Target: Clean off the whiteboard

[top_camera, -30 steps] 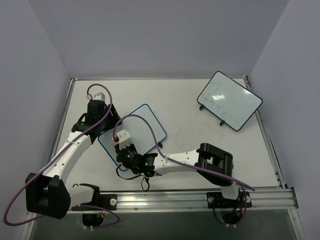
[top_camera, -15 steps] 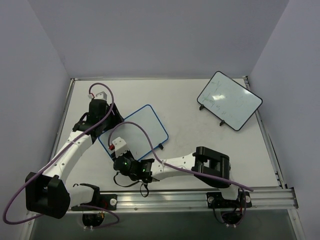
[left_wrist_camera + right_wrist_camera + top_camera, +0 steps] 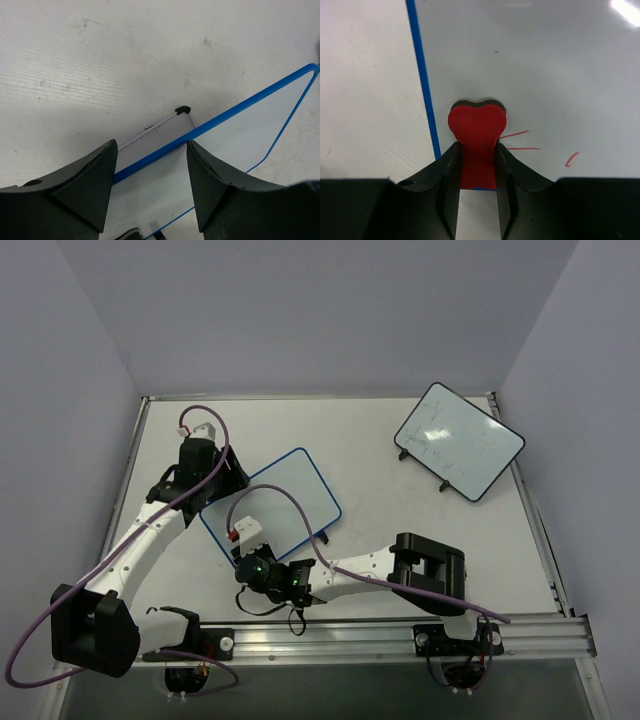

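Note:
The whiteboard (image 3: 285, 495), white with a thin blue frame, lies tilted left of the table's middle. Its surface fills the right wrist view (image 3: 545, 75), with a few short red strokes (image 3: 522, 148) left near the eraser. My right gripper (image 3: 243, 543) (image 3: 477, 150) is shut on a red heart-shaped eraser (image 3: 477, 125), pressed on the board close to its blue near-left edge. My left gripper (image 3: 222, 478) (image 3: 151, 145) is open, with its jaws on either side of the board's far-left blue edge (image 3: 235, 112).
A black-framed whiteboard (image 3: 460, 440) with faint marks stands at the back right. One of the blue board's small black feet (image 3: 182, 109) sticks out by the left gripper. A metal rail (image 3: 400, 640) runs along the near table edge. Purple cables loop over both arms.
My right gripper slid the eraser toward the board's near-left corner, then a little back right. The board shifted slightly. The left gripper stayed at the far-left edge.

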`<state>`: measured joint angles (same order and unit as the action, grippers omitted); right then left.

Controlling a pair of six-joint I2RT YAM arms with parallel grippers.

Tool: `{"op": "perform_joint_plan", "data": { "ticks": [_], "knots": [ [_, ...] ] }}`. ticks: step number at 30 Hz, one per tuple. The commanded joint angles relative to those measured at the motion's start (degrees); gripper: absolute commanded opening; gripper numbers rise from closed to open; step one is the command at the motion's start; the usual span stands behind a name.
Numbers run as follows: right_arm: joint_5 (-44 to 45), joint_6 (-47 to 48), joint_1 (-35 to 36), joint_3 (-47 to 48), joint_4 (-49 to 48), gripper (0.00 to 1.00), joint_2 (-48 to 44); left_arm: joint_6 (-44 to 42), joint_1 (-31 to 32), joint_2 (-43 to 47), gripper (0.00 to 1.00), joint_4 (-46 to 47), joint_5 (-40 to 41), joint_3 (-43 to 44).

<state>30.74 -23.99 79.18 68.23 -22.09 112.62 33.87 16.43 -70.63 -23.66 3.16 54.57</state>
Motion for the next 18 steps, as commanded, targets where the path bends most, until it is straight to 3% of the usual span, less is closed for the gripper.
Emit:
{"op": "perform_joint_plan", "data": {
  "ticks": [1, 8, 18],
  "knots": [
    [5.11, -1.76, -5.16, -4.84, 3.28, 0.0, -3.1, 0.85, 0.8, 0.23, 0.66, -2.62, -1.75, 1.86],
    [7.48, -3.35, -9.03, -11.0, 1.34, 0.0, -7.76, 0.85, 0.89, 0.23, 0.66, -2.71, -1.58, 1.86],
    [8.55, -3.96, -9.83, -12.33, 0.64, 0.0, -8.12, 0.94, 1.33, 0.05, 0.66, -2.79, -1.31, 2.12]
  ]
}}
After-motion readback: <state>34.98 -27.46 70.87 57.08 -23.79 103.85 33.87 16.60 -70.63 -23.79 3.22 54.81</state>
